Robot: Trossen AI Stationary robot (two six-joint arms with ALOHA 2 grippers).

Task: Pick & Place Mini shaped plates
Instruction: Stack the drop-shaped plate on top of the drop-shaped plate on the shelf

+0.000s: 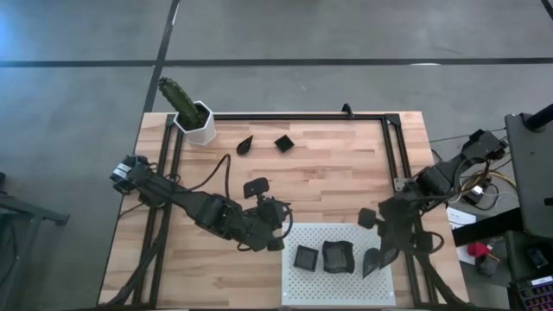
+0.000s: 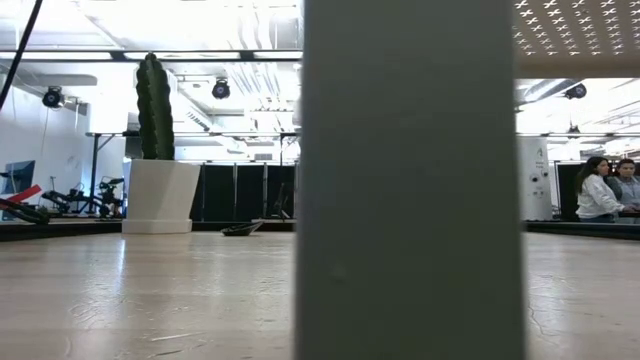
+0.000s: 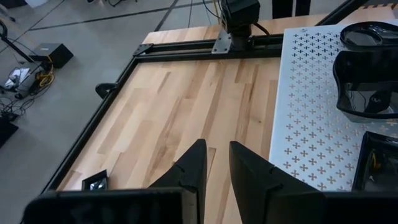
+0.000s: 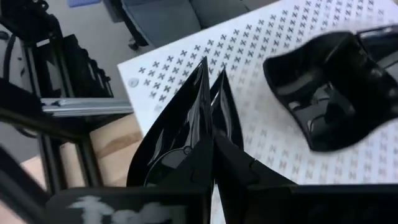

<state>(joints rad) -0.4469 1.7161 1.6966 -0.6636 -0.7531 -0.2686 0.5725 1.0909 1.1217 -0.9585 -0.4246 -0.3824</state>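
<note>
Mini shaped plates: a square one [image 1: 306, 257] and a wavy-edged one [image 1: 338, 256] lie on the white perforated board [image 1: 346, 285]. A teardrop plate [image 1: 244, 144] and a square plate [image 1: 284, 142] lie on the wood near the far edge. My right gripper [image 1: 380, 250] is over the board's right part, shut on a glossy black teardrop plate [image 4: 186, 124]. My left gripper [image 3: 217, 168] hovers open over bare wood just left of the board. The low view shows the cactus pot and one far plate [image 2: 243, 229]. My right gripper pinches the teardrop plate between its two fingers at the plate's wide end [image 4: 208, 158]. The plate stands on edge in the hold, its pointed tip [image 4: 204, 63] reaching away from the fingers over the board. I cannot tell whether it touches the board.
A white hexagonal pot with a green cactus [image 1: 192, 117] stands at the far left corner. A black metal frame [image 1: 302, 117] runs along the table's edges. A wide grey upright [image 2: 410, 180] blocks the middle of the low view. People stand far off in the room [image 2: 600, 190].
</note>
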